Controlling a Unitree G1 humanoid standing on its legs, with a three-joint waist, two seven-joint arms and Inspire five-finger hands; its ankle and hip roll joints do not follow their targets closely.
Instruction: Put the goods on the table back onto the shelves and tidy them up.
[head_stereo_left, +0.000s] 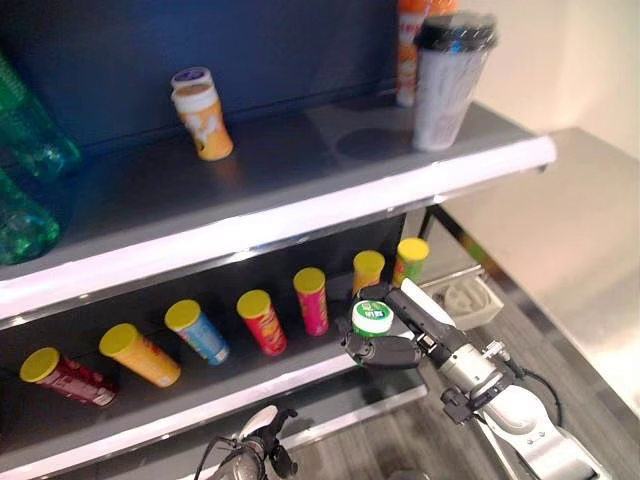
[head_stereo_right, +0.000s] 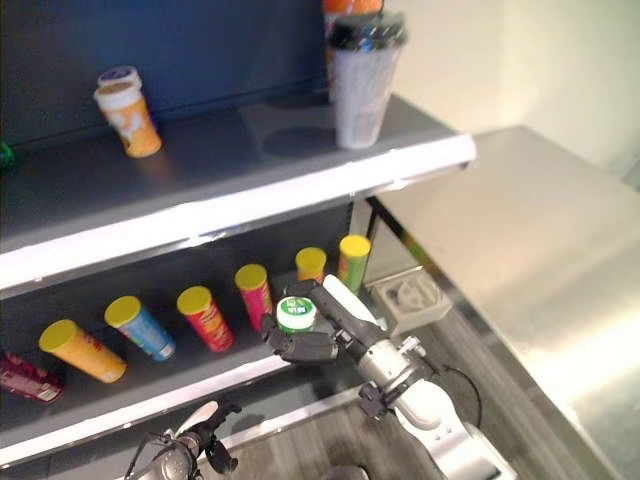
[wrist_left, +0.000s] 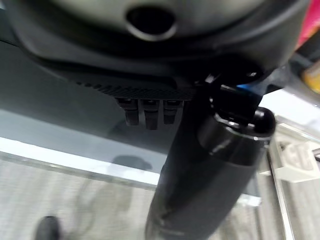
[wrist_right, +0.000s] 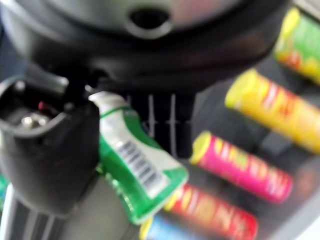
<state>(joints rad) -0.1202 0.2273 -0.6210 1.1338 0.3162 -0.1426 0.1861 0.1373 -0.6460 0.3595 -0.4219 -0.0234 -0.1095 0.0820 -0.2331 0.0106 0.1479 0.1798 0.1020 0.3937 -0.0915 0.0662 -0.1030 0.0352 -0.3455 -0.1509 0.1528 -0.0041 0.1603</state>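
Just before the lower shelf, the right hand has its fingers curled round a green can, held lid-up near the yellow-lidded cans' row; the left hand, fingers unclear, waits lower.

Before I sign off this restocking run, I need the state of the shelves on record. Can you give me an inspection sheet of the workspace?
Surface: grey upper shelf and dark lower shelf.
Job's things: green can with white lid in the right hand, at the lower shelf's front; yellow-lidded cans standing in a row on the lower shelf.
Clutter: orange cup, black-lidded tumbler and green bottles on the upper shelf.
Hands: right hand curled round the green can; left hand low, fingers unclear.
Cables: black ones along both arms near the wrists.
Surroundings: wood-look floor, white tray on it.
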